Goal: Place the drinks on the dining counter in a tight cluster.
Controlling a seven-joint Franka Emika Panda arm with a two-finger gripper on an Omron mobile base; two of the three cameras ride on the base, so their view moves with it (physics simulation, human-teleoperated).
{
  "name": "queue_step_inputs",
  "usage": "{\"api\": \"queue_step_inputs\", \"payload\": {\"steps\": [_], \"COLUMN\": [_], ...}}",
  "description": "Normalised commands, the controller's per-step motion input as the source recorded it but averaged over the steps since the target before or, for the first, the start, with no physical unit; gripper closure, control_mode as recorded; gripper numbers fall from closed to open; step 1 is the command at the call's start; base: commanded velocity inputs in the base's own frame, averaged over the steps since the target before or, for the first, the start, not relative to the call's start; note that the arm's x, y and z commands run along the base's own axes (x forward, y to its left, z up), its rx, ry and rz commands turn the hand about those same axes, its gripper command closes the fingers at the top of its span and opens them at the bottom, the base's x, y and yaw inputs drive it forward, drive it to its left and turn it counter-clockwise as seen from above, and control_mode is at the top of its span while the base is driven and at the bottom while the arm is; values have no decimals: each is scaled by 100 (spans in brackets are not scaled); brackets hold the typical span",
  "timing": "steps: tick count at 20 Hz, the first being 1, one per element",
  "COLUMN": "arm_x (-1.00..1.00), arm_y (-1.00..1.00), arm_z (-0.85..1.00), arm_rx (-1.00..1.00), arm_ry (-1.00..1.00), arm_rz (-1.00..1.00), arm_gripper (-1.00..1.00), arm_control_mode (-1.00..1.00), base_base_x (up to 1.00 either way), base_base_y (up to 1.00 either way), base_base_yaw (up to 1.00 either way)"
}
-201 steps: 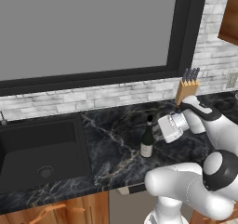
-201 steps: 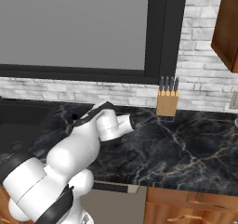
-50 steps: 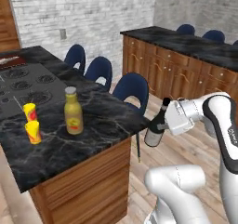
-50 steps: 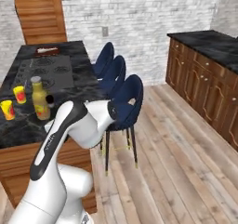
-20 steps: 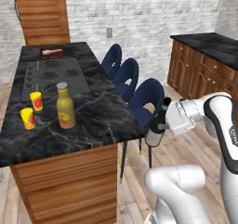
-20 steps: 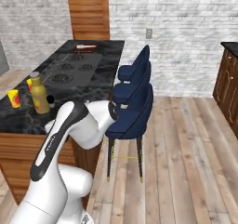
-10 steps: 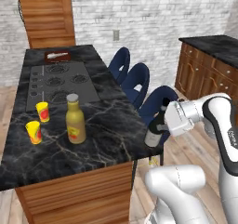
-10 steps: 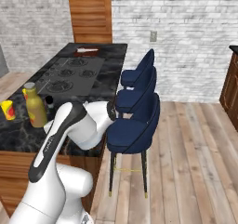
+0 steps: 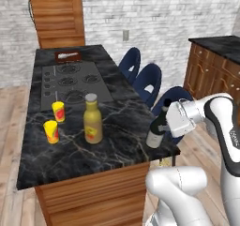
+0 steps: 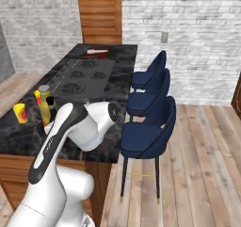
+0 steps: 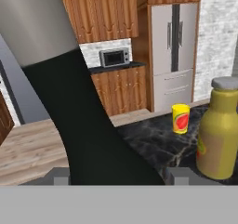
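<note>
Slim dark glass wine bottle (image 9: 156, 129), white paper label, sits right of centre in the left base view, clamped in the gripper (image 9: 165, 122) over the glossy veined black marble dining counter (image 9: 117, 122) edge. Rounded mustard-yellow bottle (image 9: 92, 119), grey cap, stands centre-left.

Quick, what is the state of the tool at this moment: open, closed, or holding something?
Tool: closed on the slim dark wine bottle with white label, held upright at the near corner of the black marble island top.
</note>
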Motion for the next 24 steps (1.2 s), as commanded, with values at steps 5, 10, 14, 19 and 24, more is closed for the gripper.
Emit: {"api": "queue_step_inputs", "payload": {"steps": [5, 10, 14, 19, 24], "arm_x": [0, 0, 0, 0, 79], "arm_y": [0, 0, 0, 0, 16], "arm_z": [0, 0, 0, 0, 25], "arm_rx": [0, 0, 0, 0, -11], "arm_ry": [0, 0, 0, 0, 30], "arm_rz": [0, 0, 0, 0, 1], "arm_gripper": [100, 100, 100, 100, 100], "arm_control_mode": [100, 100, 100, 100, -100], "base_base_x": [81, 79, 11, 1, 0], "base_base_y": [7, 30, -1, 0, 0], "base_base_yaw": [20, 12, 3, 0, 0]}}
